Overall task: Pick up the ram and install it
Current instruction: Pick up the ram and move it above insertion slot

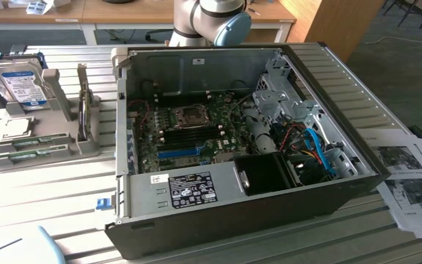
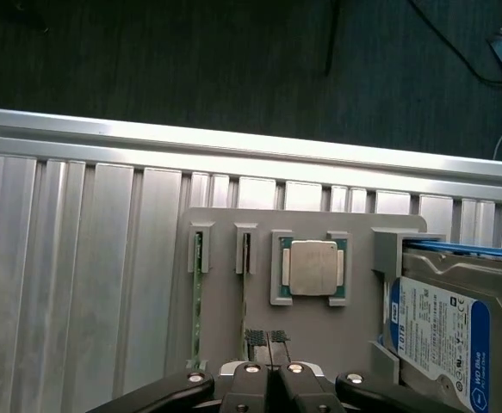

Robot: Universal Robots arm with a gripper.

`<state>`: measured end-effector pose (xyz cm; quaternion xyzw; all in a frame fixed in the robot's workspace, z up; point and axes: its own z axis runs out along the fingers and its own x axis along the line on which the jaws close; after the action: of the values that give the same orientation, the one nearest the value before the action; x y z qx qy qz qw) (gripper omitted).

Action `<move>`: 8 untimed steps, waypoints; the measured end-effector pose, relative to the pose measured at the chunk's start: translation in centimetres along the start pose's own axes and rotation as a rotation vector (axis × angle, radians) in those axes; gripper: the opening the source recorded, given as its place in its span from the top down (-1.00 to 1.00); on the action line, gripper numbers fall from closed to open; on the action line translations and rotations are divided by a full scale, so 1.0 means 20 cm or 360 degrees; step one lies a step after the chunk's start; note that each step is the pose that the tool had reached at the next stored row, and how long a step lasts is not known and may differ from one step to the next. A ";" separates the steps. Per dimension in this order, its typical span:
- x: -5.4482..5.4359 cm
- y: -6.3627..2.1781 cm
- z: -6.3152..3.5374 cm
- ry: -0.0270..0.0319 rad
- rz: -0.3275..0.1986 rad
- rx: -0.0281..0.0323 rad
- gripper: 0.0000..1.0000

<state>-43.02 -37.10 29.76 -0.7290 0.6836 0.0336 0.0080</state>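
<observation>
The ram stands on edge in a slot of the grey holder, just beside my gripper, whose fingers are pressed together on nothing. A second stick sits one slot farther off. I judge the ram light, stiff, thin and fragile: pinch its upper edge mid-length, gently, clear of the contacts.

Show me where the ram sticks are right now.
The ram sticks sit in slots of the grey holder at the exterior view's left, beside the processor chip, outside the open computer case.
</observation>
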 end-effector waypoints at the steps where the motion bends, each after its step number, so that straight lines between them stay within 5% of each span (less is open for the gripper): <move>1: 0.00 0.000 0.009 0.00000 0.0000 -0.00001 0.81; 8: 0.00 -0.002 0.056 0.00001 0.0000 -0.00002 0.81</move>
<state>-43.02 -37.10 28.63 -0.7291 0.6836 0.0336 0.0079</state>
